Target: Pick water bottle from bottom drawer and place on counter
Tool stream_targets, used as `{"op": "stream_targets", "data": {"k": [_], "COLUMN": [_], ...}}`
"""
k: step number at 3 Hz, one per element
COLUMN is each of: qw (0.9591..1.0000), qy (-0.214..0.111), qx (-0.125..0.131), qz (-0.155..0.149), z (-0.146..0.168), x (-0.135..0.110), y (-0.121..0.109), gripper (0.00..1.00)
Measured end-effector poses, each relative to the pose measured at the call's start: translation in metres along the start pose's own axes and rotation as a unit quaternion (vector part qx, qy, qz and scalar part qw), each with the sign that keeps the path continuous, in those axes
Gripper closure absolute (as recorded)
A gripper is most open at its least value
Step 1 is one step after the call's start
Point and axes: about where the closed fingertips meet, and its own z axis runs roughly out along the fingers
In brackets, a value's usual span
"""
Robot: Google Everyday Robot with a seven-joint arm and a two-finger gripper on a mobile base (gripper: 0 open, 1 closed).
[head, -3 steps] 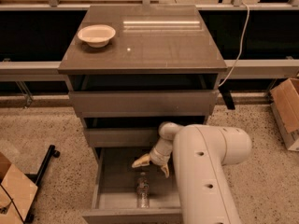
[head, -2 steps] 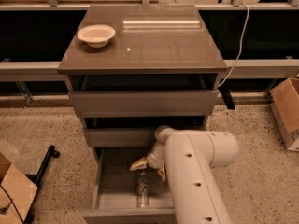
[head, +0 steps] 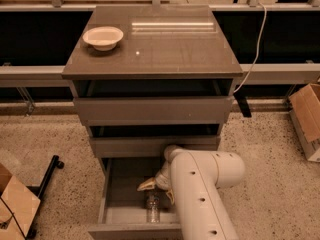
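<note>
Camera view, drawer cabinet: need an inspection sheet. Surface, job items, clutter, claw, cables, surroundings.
Surface: glossy grey-brown counter, small white bowl on its far left corner.
Job's things: small clear plastic water bottle in the grey-brown bottom drawer, which is pulled out; bottle sits near the drawer front.
Clutter: nothing seen in the drawer besides the bottle.
Claw: white arm's claw inside the drawer, over the bottle, tan fingers spread apart.
Cables: white cable hanging right of the cabinet.
Surroundings: speckled floor; cardboard box at left, another at right.
</note>
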Motion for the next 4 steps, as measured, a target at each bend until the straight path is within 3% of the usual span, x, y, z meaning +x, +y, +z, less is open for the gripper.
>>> {"op": "stream_targets", "data": {"k": [1,2,4], "qw": [0.9998,0.9999,0.9996], "qy": [-0.008,-0.01,0.003], "qx": [-0.02,-0.011,0.0], "qz": [-0.003,-0.004,0.028], "z": [0.002,0.006,0.037], "x": [0.01,0.012,0.009], "y": [-0.007,-0.008,-0.021], "gripper": [0.0,0.0,0.0]}}
